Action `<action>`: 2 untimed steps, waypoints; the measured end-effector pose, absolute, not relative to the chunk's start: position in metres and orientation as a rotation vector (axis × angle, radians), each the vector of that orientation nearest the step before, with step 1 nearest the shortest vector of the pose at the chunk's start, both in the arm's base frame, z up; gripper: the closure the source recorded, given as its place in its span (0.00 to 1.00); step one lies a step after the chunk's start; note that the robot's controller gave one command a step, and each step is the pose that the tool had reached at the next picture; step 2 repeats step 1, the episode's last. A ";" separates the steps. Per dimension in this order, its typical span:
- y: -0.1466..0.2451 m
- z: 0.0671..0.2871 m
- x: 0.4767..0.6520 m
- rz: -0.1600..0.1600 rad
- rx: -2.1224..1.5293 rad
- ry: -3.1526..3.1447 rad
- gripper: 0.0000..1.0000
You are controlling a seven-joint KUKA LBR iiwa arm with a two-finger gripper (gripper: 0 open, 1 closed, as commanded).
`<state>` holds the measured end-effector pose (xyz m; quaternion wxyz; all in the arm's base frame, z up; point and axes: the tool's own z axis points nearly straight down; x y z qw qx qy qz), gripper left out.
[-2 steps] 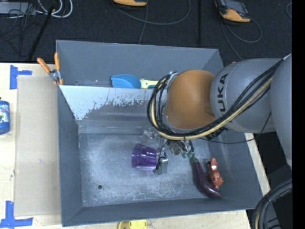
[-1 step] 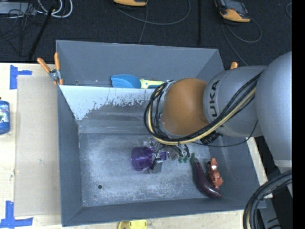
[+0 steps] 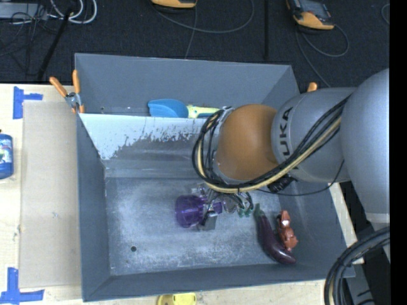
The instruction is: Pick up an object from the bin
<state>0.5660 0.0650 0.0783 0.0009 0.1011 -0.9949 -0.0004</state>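
Gripper [image 3: 212, 213] down at centre frame, just beside a purple toy [image 3: 188, 210]; whether open or closed cannot be told. Aubergine [image 3: 272, 241] lower right.

A small purple thing [image 3: 188, 210], see-through and rounded like a little cup lying on its side, rests on the bin [image 3: 143, 234] floor right against the jaws, on the view's left of them. On the jaws' other side, near them and closer to the front wall, lies a dark purple eggplant [image 3: 272, 241], long and curved, its green stem end towards the jaws. A small reddish-orange piece [image 3: 287, 229] touches its far flank.
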 end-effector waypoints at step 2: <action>0.066 0.225 0.564 -0.001 0.336 -3.125 1.00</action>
